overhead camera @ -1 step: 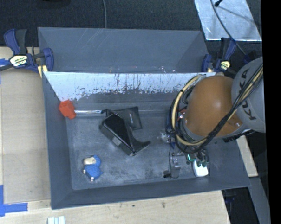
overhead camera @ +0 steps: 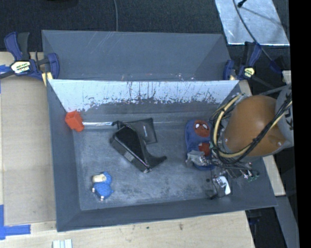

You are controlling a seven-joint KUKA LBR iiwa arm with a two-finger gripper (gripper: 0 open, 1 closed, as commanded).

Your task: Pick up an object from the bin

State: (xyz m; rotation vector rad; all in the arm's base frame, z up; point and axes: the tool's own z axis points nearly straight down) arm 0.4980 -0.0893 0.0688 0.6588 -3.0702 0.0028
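The pincer (overhead camera: 219,186), open or closed I cannot tell, is hovering beside a blue-and-red toy figure (overhead camera: 196,139), likely light, rigid and best gripped across its body.

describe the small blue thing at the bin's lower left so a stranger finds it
In the grey bin, look to the floor's lower-left corner, left of the black case in the middle. A small blue toy with a cream patch lies there alone; the other blue toy, at the right, is larger and has red.

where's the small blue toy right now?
Camera view, lower left of the bin: the small blue toy lies apart, down-left of the black device.
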